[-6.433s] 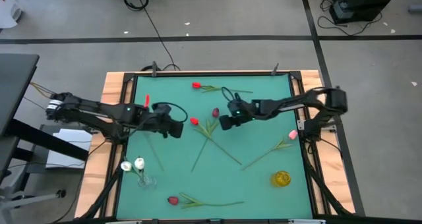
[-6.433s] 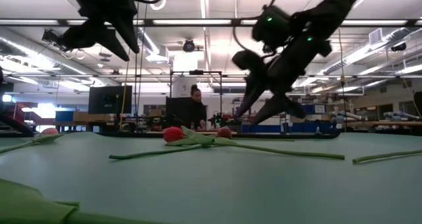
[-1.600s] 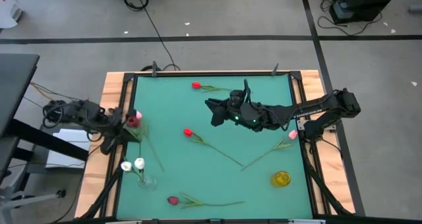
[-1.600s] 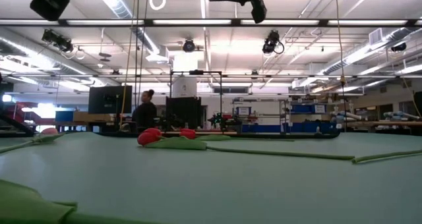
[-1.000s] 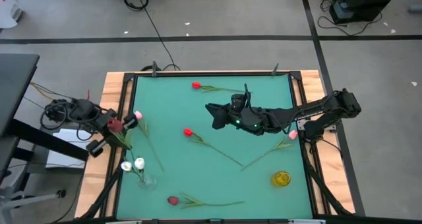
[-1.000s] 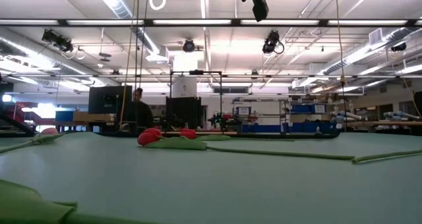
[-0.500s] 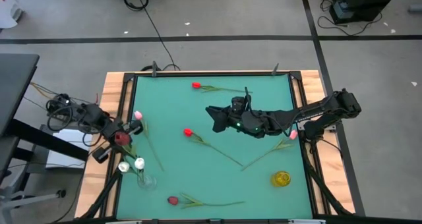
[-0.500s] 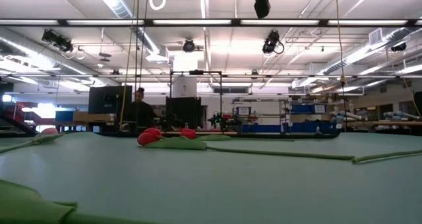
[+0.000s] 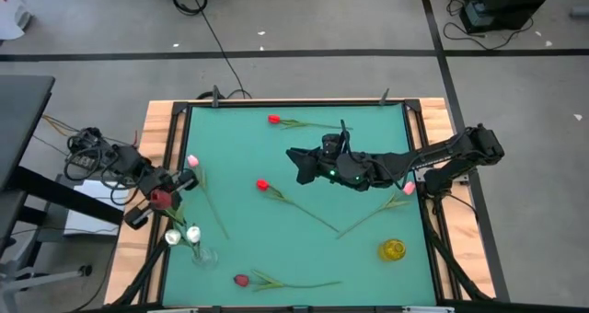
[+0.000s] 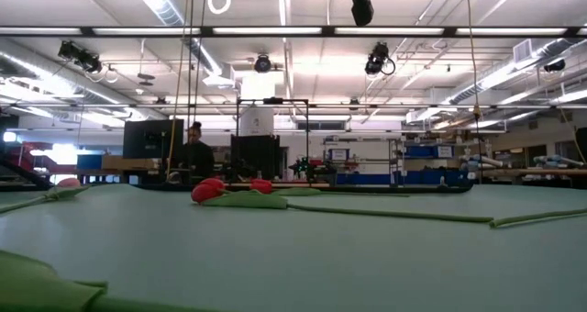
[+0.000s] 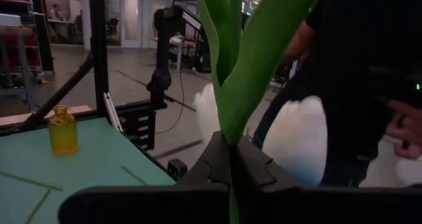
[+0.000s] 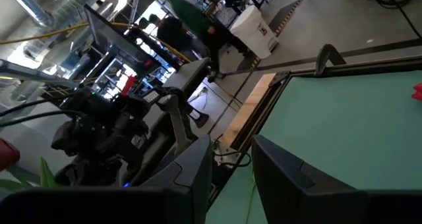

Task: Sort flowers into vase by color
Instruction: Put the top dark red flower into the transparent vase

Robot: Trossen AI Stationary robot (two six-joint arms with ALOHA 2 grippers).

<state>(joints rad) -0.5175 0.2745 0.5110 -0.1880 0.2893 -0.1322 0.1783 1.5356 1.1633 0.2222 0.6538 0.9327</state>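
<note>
My left gripper (image 9: 169,188) hangs over the table's left rim, shut on a dark red tulip (image 9: 162,200), just far of the clear vase (image 9: 197,249) holding two white tulips (image 9: 183,234). In the left wrist view the white heads (image 11: 298,140) show right behind the green stem. My right gripper (image 9: 296,157) hovers open high above the table's middle, holding nothing. Lying on the mat are a pink tulip (image 9: 192,161), two red ones (image 9: 273,120) (image 9: 262,185), another pink (image 9: 408,190) and a maroon one (image 9: 241,280). My left gripper pinches the tulip's green stem (image 11: 229,143) between its two fingers (image 11: 212,163), on the stem where the leaves (image 11: 247,53) branch off. The fingers lie level and across the stem. The flower stands about upright, head up, lifted clear of the table.
A small yellow vase (image 9: 393,249) stands near the right front corner. Black frame rails and a wooden rim (image 9: 153,138) border the green mat. Long stems cross the mat's middle (image 9: 304,212). People stand in the room beyond (image 10: 194,151) (image 11: 356,85).
My left gripper has carried the dark red tulip along the table's left rim toward the near edge, closer to the clear vase with the white tulips, having closed on the stem.
</note>
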